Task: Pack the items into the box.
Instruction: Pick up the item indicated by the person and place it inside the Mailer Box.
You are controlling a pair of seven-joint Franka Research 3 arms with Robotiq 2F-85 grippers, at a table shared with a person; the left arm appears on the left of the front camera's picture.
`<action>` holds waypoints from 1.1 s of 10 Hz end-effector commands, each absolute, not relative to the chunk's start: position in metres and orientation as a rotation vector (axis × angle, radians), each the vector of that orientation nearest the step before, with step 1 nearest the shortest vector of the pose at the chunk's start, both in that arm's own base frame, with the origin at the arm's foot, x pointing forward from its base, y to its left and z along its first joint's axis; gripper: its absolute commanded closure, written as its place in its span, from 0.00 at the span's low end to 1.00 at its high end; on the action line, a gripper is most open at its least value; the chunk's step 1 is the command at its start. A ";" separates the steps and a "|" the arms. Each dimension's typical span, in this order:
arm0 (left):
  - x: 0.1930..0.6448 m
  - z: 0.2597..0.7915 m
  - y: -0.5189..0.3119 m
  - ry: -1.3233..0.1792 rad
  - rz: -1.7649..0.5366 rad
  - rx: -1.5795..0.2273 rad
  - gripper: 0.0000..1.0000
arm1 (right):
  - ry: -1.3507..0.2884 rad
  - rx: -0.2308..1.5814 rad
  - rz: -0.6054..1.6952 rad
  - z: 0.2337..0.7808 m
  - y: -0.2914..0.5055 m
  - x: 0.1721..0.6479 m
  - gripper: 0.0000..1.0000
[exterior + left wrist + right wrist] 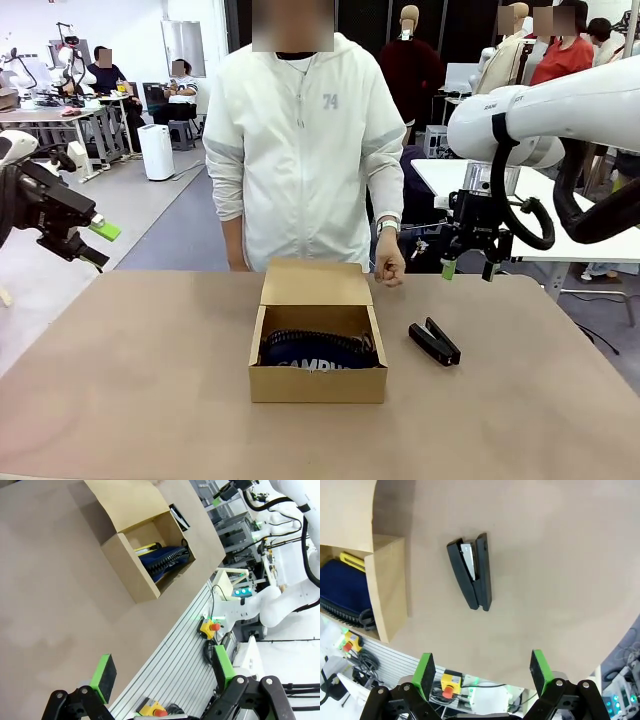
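Observation:
The open cardboard box stands mid-table with its lid flap folded back. Inside lies the navy "CAMPUS" pouch, and a yellow stick lies beside it along the box wall; both also show as pouch and stick. The black stapler lies on the table right of the box, and the stapler sits below my right gripper, which is open. That right gripper hangs high above the table's far right. My left gripper is open, raised off the table's left edge.
A person in a white jacket stands at the far side, one fist resting near the lid's right corner. The brown table is bare left of the box. An aluminium rail with emergency-stop buttons runs along the near edge.

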State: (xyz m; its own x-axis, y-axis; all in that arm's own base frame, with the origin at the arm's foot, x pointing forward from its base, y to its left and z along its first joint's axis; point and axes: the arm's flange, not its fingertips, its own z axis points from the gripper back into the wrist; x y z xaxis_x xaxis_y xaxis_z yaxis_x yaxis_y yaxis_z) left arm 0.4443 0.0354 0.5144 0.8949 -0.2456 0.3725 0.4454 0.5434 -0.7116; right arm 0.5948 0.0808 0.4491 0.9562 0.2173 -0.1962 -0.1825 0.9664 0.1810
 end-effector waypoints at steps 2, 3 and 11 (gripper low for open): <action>0.443 0.515 0.038 -0.238 -0.431 -0.913 0.00 | 0.217 0.162 0.204 0.449 0.081 0.595 0.00; 0.443 0.515 0.038 -0.238 -0.431 -0.913 0.00 | 0.146 0.153 0.213 0.440 0.093 0.587 0.00; 0.443 0.515 0.038 -0.238 -0.431 -0.913 0.00 | -0.060 0.060 0.212 0.353 0.138 0.538 0.00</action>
State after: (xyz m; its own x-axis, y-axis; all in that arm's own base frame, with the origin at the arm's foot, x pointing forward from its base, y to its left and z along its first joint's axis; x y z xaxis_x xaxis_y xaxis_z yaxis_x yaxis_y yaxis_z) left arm 0.4444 0.0353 0.5144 0.8949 -0.2458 0.3725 0.4455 0.5434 -0.7116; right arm 0.5357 0.1294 0.3610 0.9748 0.2159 0.0566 -0.2203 0.9712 0.0903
